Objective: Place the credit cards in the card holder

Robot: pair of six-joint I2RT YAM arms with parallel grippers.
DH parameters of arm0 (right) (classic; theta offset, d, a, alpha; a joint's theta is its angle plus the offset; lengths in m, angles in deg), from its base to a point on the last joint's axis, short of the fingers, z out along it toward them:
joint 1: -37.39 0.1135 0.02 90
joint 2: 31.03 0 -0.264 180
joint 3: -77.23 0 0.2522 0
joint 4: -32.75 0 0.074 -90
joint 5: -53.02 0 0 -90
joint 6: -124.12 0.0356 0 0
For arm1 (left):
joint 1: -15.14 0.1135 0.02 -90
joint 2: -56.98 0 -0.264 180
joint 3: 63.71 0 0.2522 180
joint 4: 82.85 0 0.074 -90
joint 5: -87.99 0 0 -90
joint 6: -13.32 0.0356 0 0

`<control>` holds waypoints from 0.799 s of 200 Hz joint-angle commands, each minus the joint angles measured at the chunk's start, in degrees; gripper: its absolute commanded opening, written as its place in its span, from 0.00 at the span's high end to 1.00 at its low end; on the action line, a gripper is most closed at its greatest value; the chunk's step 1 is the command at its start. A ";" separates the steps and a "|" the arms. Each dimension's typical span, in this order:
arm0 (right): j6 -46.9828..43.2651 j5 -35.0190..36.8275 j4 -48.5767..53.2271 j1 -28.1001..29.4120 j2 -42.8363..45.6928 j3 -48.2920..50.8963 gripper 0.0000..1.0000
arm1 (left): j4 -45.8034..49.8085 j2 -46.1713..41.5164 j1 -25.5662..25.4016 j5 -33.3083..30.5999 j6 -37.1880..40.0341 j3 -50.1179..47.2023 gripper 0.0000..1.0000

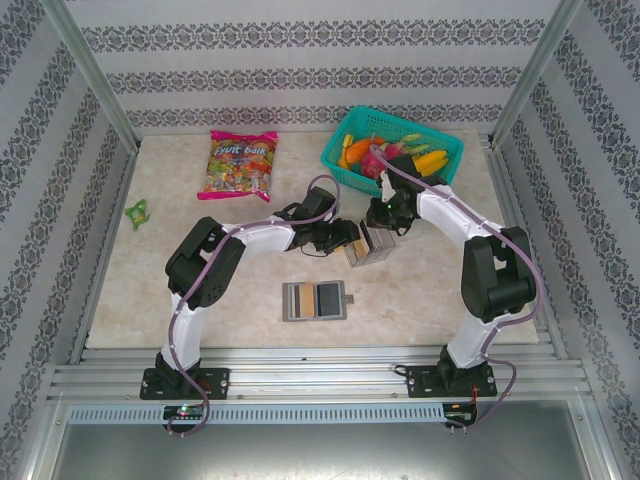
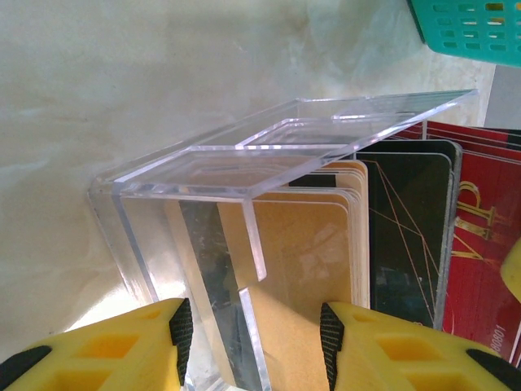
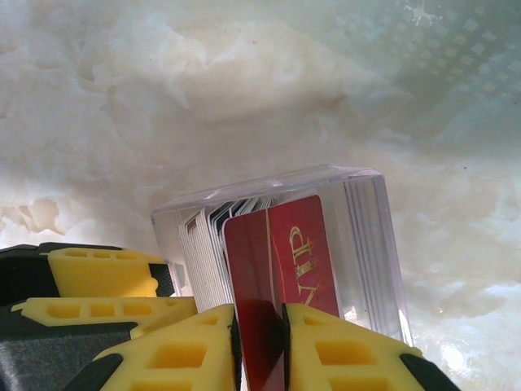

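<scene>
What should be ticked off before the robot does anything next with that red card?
1. Right hand pinching the red card: not yet, its fingers are still apart.
2. Red card out of the clear box: not ok, its far end sits among the other cards.
3. Left hand straddling the box end: ok; whether it presses firmly: cannot tell.
4. Card holder lying open and flat on the table: ok.
5. Table between box and holder bare: ok, judging by the top view.
</scene>
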 commanded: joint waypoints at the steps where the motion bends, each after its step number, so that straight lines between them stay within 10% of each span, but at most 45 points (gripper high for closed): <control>1: 1.09 -4.74 0.26 0.02 1.83 -0.28 0.79 | -1.06 0.95 -0.23 1.69 -0.90 1.63 0.51; 112: 1.64 -6.26 -0.36 -1.19 2.09 0.69 0.90 | -1.22 0.95 -0.31 1.96 -0.84 1.63 0.51; 160: 2.22 -7.56 -0.96 -1.50 2.51 1.28 0.79 | -1.26 0.98 -0.31 1.96 -0.84 1.81 0.51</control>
